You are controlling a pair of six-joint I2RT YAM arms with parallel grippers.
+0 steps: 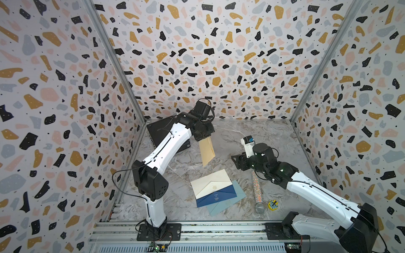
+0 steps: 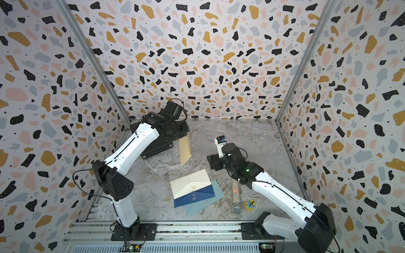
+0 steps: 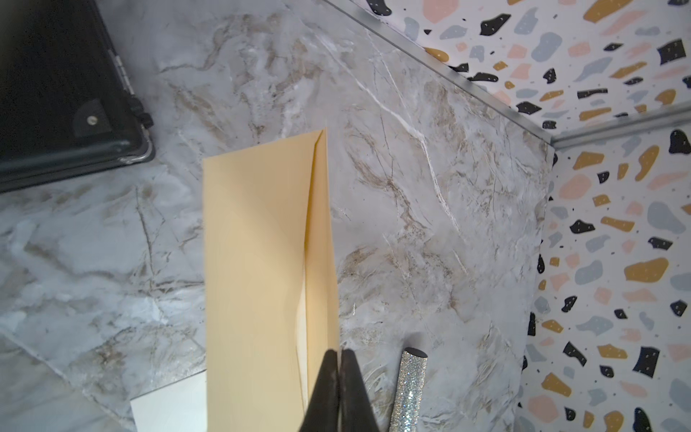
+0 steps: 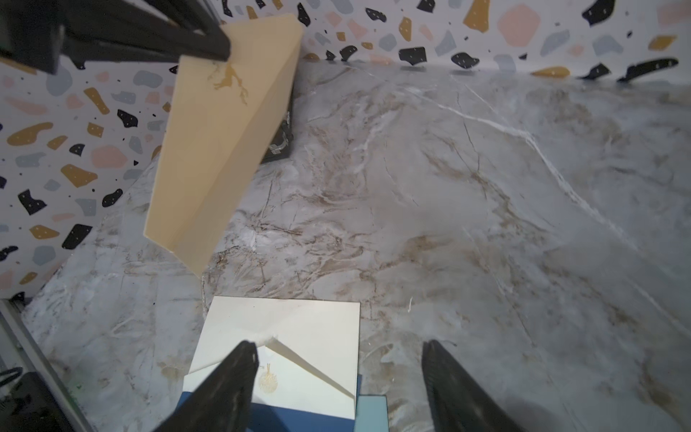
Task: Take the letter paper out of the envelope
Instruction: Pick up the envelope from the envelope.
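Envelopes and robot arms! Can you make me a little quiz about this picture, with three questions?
1. True or false: the tan envelope lies flat on the table.
2. Pick one: the right gripper is A) open, B) shut on a pencil, C) shut on a spoon.
3. Fill the gap: the top envelope of those lying on the table is coloured ____.

Key
1. False: it hangs in the air, pinched by the left gripper.
2. A
3. white
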